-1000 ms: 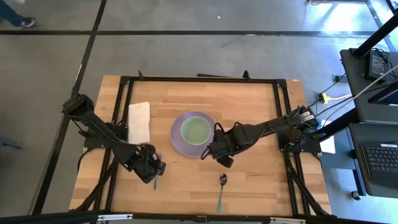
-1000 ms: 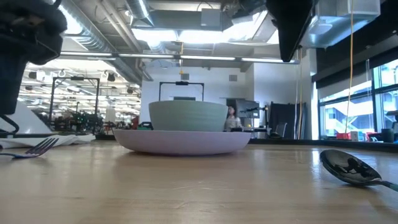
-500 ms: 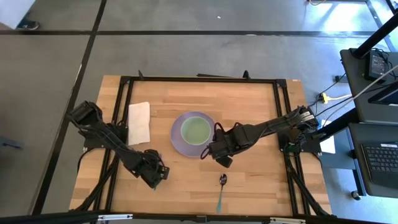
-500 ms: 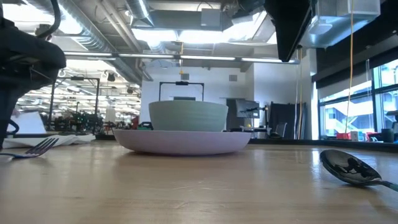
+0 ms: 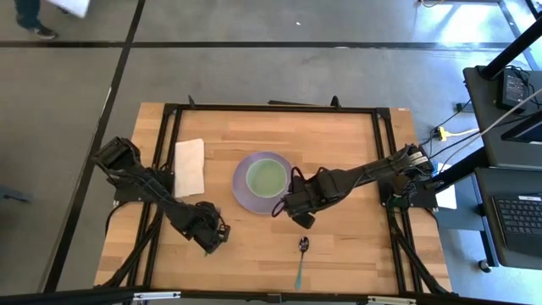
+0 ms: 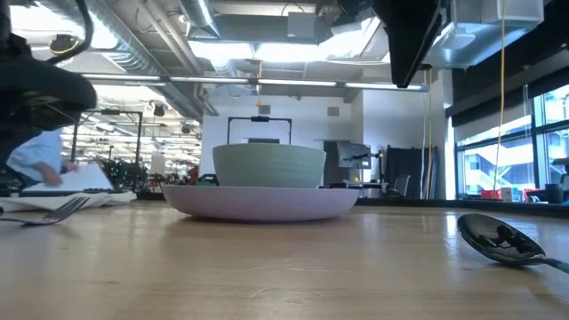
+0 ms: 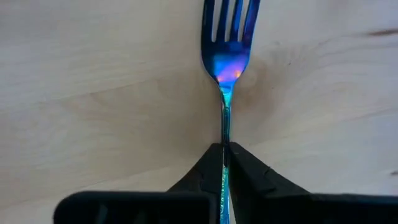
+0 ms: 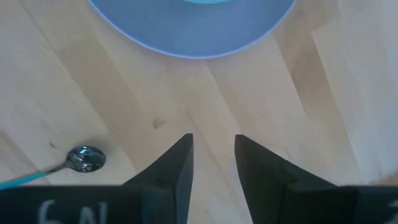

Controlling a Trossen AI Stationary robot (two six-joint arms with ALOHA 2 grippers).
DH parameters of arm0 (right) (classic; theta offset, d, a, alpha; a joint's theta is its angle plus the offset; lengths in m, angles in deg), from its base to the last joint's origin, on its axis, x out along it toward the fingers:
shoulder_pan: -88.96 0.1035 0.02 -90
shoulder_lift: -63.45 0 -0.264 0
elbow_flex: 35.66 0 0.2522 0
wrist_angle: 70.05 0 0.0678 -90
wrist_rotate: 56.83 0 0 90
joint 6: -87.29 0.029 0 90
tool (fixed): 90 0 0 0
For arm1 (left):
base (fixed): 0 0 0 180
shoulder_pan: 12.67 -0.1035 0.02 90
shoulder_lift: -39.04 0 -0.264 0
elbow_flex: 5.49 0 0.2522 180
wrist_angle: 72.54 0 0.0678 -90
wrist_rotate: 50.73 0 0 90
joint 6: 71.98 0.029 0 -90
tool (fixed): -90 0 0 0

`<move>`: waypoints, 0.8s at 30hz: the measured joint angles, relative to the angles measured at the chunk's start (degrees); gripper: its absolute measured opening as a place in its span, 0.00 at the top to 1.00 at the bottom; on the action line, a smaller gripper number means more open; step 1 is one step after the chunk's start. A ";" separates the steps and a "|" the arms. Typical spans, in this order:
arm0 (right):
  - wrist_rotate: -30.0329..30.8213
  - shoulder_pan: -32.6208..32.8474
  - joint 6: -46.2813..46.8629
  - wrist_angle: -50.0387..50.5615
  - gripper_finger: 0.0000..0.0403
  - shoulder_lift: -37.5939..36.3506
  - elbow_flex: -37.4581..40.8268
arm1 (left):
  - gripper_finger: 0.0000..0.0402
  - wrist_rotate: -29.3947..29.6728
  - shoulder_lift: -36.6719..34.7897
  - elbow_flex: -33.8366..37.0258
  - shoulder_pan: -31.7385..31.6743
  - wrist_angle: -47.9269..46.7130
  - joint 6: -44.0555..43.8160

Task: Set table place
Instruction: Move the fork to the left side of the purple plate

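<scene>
An iridescent blue fork (image 7: pixel 227 37) lies on the wooden table (image 5: pixel 339 135) left of a lavender plate (image 5: pixel 241 193) that carries a pale green bowl (image 5: pixel 267 177). My left gripper (image 5: pixel 209 235) is shut on the fork near the table's near left. In the low view the fork's tines (image 6: pixel 55 211) rest on the wood. My right gripper (image 5: pixel 292 213) is open and empty above the table, just near-right of the plate. A spoon (image 5: pixel 302 247) lies on the table near the front edge, its bowl end toward the plate. My left gripper pinches the fork's thin handle (image 7: pixel 224 134) between its two fingers (image 7: pixel 245 168), just behind the neck. The handle runs out forward along the fingers, and the tines point away from the gripper. The tines lie on the table.
A folded white napkin (image 5: pixel 189 167) lies at the far left of the table. The black frame rails (image 5: pixel 271 108) run along the table's edges. Bare wood lies between the plate and the near edge. A person (image 5: pixel 34 13) walks on the floor beyond the far left corner.
My left gripper has moved down a little and closed on the fork, whose tines stay on the wood.
</scene>
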 joint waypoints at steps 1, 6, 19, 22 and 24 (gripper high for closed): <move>0.01 0.00 0.00 -0.10 0.70 0.00 0.00 | 0.97 -0.11 -0.41 0.00 -0.39 0.22 0.00; 0.02 0.00 -0.04 -0.27 0.70 0.00 -0.02 | 0.99 8.73 -3.79 -2.25 -2.39 -3.92 -0.12; 0.04 0.02 -0.31 -0.56 0.70 0.00 -0.02 | 0.99 12.07 -8.36 -3.88 -19.70 -19.44 16.30; 0.04 0.04 -0.23 -0.56 0.70 0.00 -0.02 | 0.99 12.62 -8.36 -3.88 -24.92 -18.12 21.36; 0.04 0.16 -0.22 -0.54 0.70 0.00 -0.02 | 0.99 13.27 -8.36 -3.88 -28.02 -18.46 23.90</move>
